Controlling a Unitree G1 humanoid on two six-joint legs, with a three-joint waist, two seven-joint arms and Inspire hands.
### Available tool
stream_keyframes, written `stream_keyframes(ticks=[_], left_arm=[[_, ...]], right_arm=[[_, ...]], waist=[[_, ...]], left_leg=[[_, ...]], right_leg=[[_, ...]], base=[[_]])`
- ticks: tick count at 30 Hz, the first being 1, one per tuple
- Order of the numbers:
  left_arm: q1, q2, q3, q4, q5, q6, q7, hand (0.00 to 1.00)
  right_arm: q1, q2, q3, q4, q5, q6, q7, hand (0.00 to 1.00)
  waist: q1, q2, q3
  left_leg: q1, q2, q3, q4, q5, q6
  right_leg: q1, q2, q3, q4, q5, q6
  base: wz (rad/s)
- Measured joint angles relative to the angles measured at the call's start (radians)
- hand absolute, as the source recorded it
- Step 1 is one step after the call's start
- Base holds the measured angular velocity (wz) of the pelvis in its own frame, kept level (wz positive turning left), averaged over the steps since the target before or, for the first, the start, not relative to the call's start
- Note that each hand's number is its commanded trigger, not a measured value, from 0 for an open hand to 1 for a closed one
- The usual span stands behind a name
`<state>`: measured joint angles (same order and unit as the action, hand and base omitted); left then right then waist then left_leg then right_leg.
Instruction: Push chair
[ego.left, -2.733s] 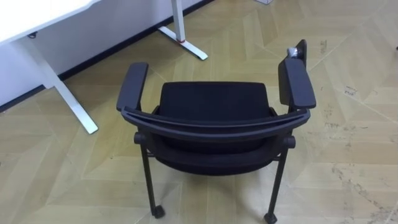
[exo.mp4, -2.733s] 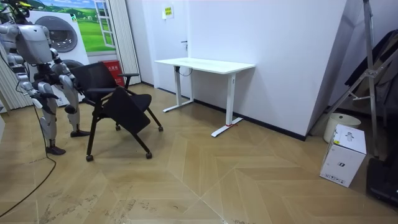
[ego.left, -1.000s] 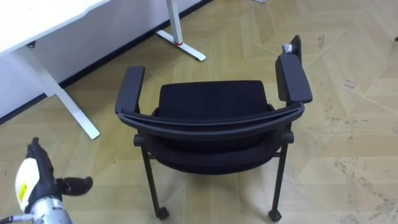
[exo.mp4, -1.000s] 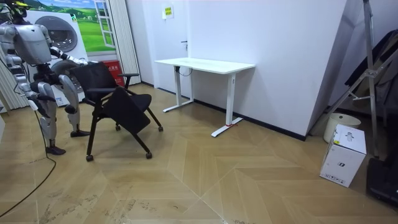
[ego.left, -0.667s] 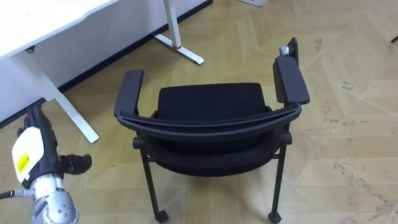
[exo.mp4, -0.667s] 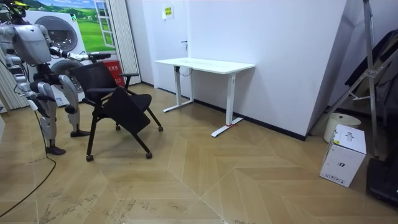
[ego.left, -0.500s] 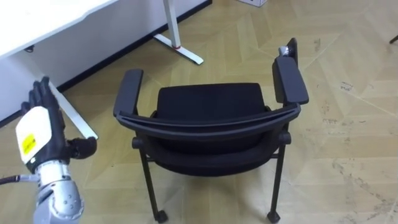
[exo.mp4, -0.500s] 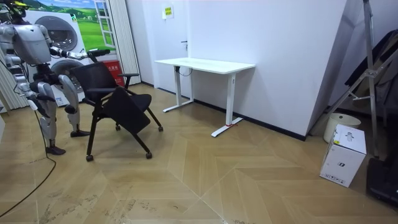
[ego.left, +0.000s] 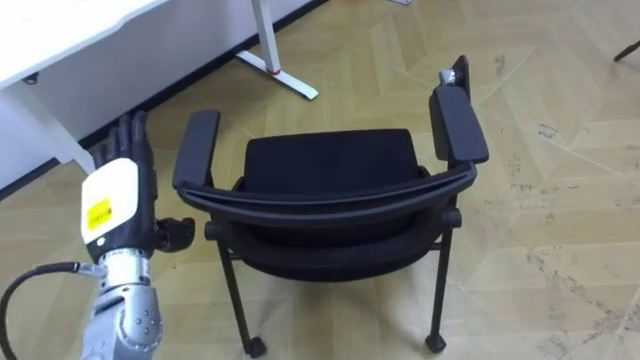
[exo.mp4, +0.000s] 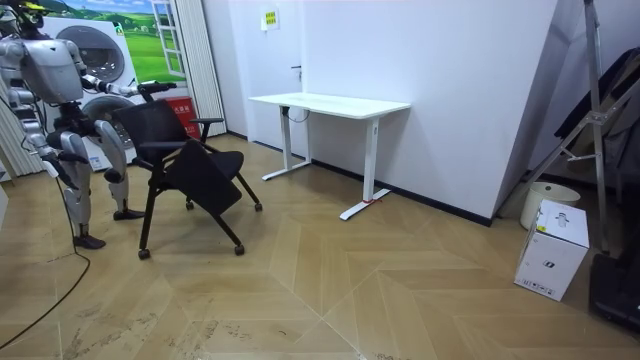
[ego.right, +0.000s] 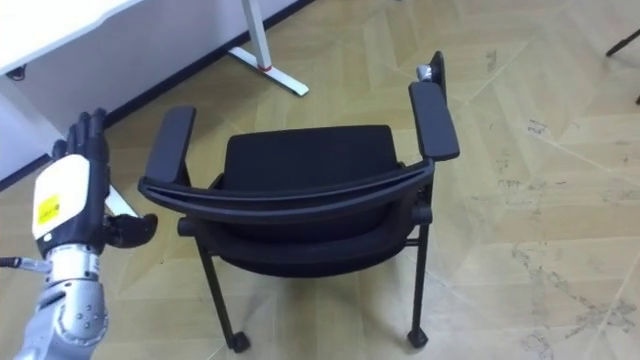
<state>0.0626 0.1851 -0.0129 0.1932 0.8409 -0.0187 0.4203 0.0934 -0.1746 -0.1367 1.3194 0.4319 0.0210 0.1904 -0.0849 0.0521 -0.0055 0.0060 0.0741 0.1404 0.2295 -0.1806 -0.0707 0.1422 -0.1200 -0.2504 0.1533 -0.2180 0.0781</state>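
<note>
Black padded chair (ego.left: 330, 160) sits at the centre of the left eye view, seen from above and behind. Its curved back rail is nearest the robot and its seat faces 12 o'clock. A white desk (ego.left: 60, 30) stands at 11 o'clock on the wooden floor (ego.left: 560, 150). At 8 o'clock the left hand (ego.left: 120, 215) is held up with its back to the camera, fingers straight and together, thumb out to the side, holding nothing. It hangs just beside the chair's left armrest (ego.left: 195, 150), apart from it. That open pose probably suits clasping the frame rather than pressing on it. In the room view the robot stands upright at 9 o'clock, behind the chair, which lies between it and the desk at 12 o'clock. The left arm reaches forward along the chair's far side. The right hand (exo.mp4: 60, 160) hangs low by the hip, and whether it is open or closed cannot be told at this range. Small wheels under the chair's legs suggest it will roll easily. The right eye view shows bare floor between the left hand and the armrest, so the push looks not yet begun.
</note>
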Motion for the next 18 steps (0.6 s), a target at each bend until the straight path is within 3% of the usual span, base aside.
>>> stream_keyframes(ticks=[12,18], left_arm=[[0.002,0.001,-0.069,-0.024,0.114,-0.003,-0.084,0.0],[0.002,0.006,-0.091,-0.043,0.184,-0.005,-0.137,0.0]], right_arm=[[-0.005,0.003,-0.002,-0.001,-0.024,-0.022,0.003,0.0],[-0.028,0.005,0.0,0.002,-0.05,-0.02,0.01,0.0]], waist=[[-0.021,0.003,0.0018],[-0.025,-0.007,0.0088]], left_leg=[[0.004,0.0,0.014,-0.007,0.0,0.0],[-0.005,0.0,0.016,-0.007,0.0,0.0]], right_leg=[[-0.007,0.0,0.018,0.0,0.0,0.0],[-0.018,0.0,0.021,0.002,0.0,0.0]], base=[[-0.03],[-0.01]])
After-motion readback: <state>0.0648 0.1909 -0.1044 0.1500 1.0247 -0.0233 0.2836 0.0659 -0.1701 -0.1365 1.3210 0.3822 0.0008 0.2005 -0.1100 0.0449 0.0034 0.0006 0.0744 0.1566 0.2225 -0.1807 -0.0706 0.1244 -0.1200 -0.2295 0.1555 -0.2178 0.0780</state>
